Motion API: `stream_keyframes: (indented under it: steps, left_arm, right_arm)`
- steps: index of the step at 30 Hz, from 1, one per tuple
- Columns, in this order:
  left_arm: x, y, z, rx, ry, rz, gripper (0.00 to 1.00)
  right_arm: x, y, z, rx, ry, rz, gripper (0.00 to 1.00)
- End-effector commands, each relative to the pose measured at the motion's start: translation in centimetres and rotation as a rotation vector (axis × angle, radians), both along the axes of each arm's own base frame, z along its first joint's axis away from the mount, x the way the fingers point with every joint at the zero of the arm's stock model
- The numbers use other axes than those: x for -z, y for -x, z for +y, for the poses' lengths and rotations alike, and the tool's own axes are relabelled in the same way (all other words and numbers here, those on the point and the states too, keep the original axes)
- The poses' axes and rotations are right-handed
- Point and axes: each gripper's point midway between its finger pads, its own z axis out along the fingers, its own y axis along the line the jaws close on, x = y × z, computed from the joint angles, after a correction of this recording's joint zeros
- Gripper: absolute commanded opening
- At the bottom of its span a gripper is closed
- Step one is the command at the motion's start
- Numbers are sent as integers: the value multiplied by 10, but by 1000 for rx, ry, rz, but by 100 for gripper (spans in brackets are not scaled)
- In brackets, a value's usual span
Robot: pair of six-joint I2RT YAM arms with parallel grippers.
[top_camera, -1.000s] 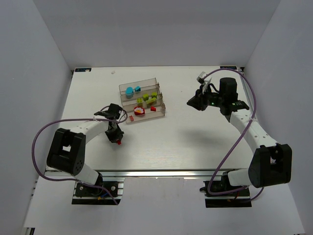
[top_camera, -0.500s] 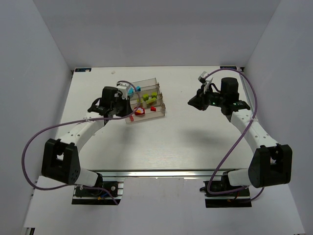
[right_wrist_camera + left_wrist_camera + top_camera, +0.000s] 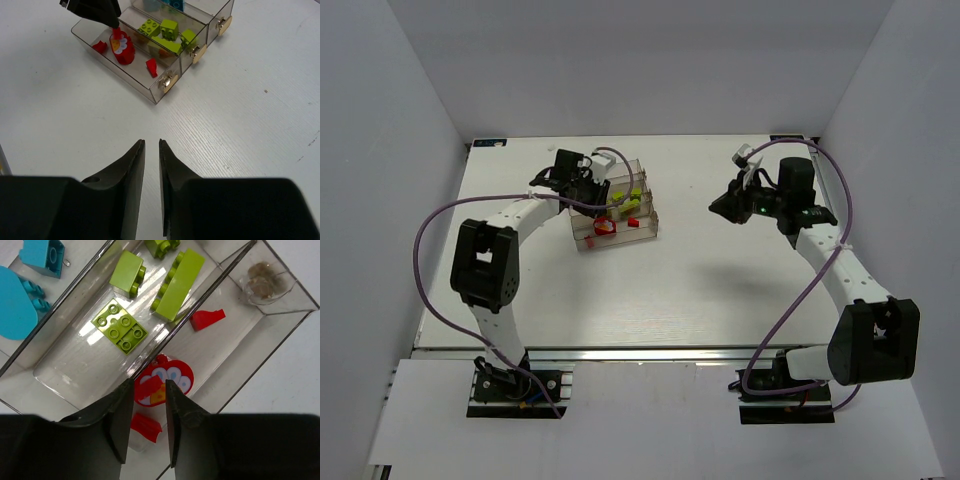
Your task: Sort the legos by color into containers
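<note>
A small red lego [image 3: 150, 388] sits between the parted left fingers [image 3: 117, 425], above the red trough of the containers [image 3: 240, 350], left of the surface's [image 3: 720, 290] middle. Gripped or released, I cannot tell. Dropped, it may bounce off the round red piece [image 3: 172, 377] among the red legos [image 3: 120, 326]. The right fingers [image 3: 132, 175] are barely apart, empty.

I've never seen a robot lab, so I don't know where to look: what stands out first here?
A clear three-trough rack left of centre on the table holds cyan bricks farthest, lime bricks in the middle, red bricks nearest. The left gripper hangs over the red trough, a red brick right under it; the right gripper hovers empty over the table, off to the right.
</note>
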Motion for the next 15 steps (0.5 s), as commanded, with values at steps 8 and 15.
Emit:
stream_keyframes:
  steps: [8,15]
  left_arm:
    - [-56,8,-9,34,79,-114,62]
    - [-90,30,7,-164,220,-143,9]
  right_arm:
    - [-10,-2,-4,2,-23,-32,24]
    - [-9,-5,-14,25,-36,-34,38]
